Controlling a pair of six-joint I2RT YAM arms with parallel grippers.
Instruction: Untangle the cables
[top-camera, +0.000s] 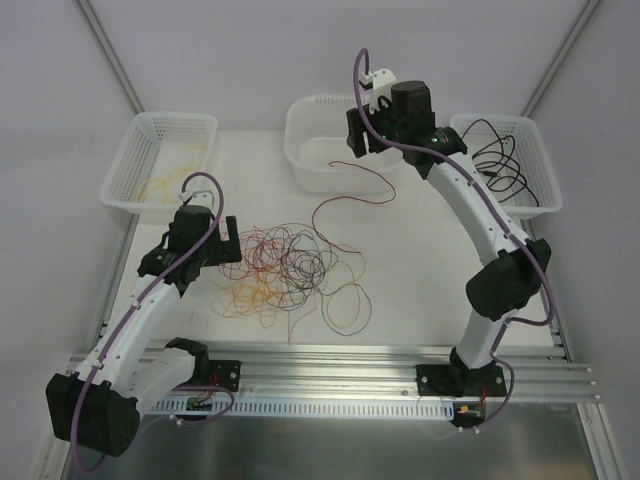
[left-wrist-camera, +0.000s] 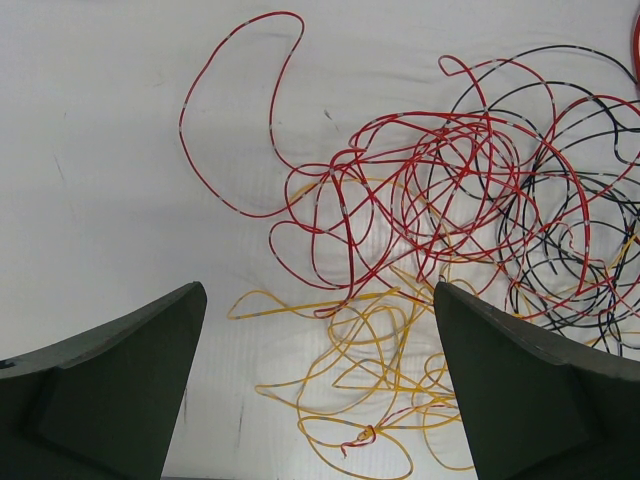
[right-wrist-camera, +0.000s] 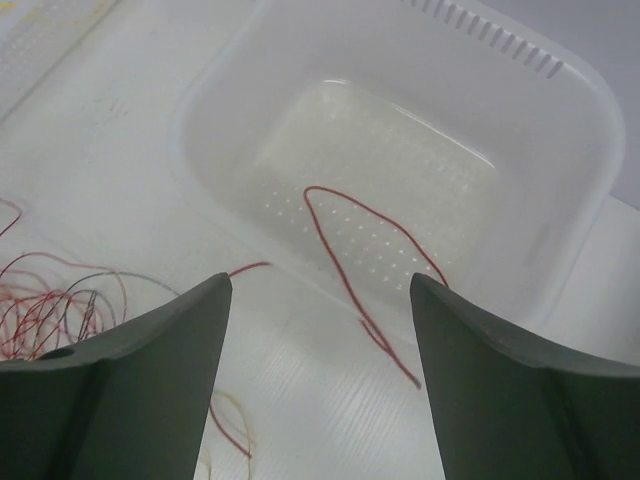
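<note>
The cables lie in a loose tangle (top-camera: 290, 265) of thin red, yellow and black wires mid-table. In the left wrist view the red loops (left-wrist-camera: 400, 190) overlap the black loops (left-wrist-camera: 570, 230), with the yellow wires (left-wrist-camera: 380, 380) nearest. My left gripper (top-camera: 225, 245) hovers at the tangle's left edge, open and empty (left-wrist-camera: 320, 290), over the yellow wires. A single red wire (top-camera: 350, 203) trails from the tangle toward the middle bin (top-camera: 300, 150). In the right wrist view this wire (right-wrist-camera: 341, 271) lies over the bin's rim (right-wrist-camera: 230, 110). My right gripper (top-camera: 357, 140) is above it, open and empty (right-wrist-camera: 320, 280).
A white basket (top-camera: 125, 165) at the back left holds yellow wires. A white basket (top-camera: 540, 165) at the back right holds black cables. The metal rail (top-camera: 330, 365) with the arm bases runs along the near edge.
</note>
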